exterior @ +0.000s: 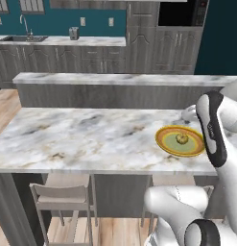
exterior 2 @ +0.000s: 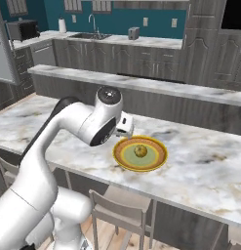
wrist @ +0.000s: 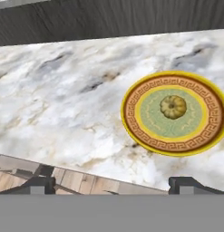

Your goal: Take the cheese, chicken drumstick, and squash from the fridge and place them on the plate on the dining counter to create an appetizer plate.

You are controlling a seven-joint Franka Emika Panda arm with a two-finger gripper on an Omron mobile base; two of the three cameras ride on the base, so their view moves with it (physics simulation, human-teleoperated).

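The squash, a small pale yellow-green lump, lies in the greenish centre of the plate. The plate stands on the marble dining counter near its front edge. The squash and plate show in the left base view, and squash and plate in the right base view. My gripper is open with nothing between its fingertips, hovering above the counter's front edge beside the plate. My hand sits just left of the plate. The cheese and chicken drumstick are out of view.
Grey stools stand under the counter's front edge. A raised ledge runs behind the dining counter. The far counter has a sink. A pale grey panel at the left may be the fridge; I cannot tell.
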